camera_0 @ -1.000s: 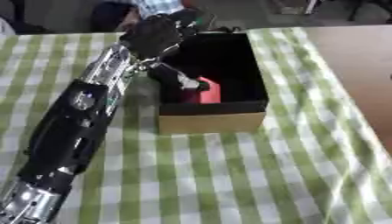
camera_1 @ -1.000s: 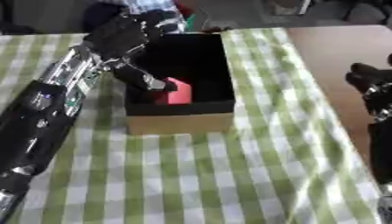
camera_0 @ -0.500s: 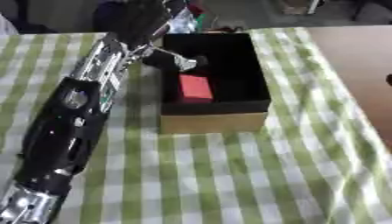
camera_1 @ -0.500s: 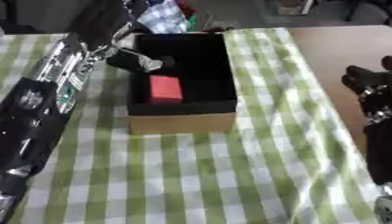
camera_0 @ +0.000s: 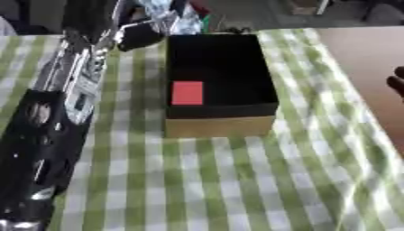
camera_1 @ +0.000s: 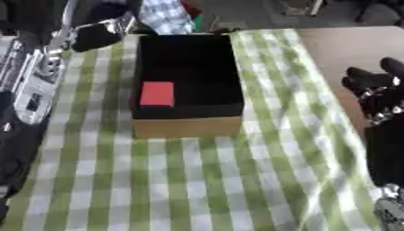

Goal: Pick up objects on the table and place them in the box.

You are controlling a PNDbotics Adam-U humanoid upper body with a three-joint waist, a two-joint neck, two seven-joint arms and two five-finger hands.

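The red block [camera_0: 187,93] lies flat on the floor of the box [camera_0: 219,127], and it's a short rectangle with its long axis running from the near wall toward the far one, parallel to the box's long sides. It sits in the near left part of the interior, hard up beside the left wall and just short of the front wall, and it's the only thing showing in there against the black lining. The box itself is an open cardboard tray, tan on the outside, standing on the green and white checked tablecloth [camera_0: 236,180] with its long side pointing away from the robot. Out to the left, the left arm [camera_0: 55,117] stretches up along the cloth beside the box, and the left hand [camera_0: 140,35] hangs just past the far left corner of the box, dark fingers mostly open, with nothing visible in them. Over on the right edge, the right hand [camera_1: 377,97] rests well apart from the box, fingers up and relaxed, spread apart, above the bare brown table [camera_1: 339,43].
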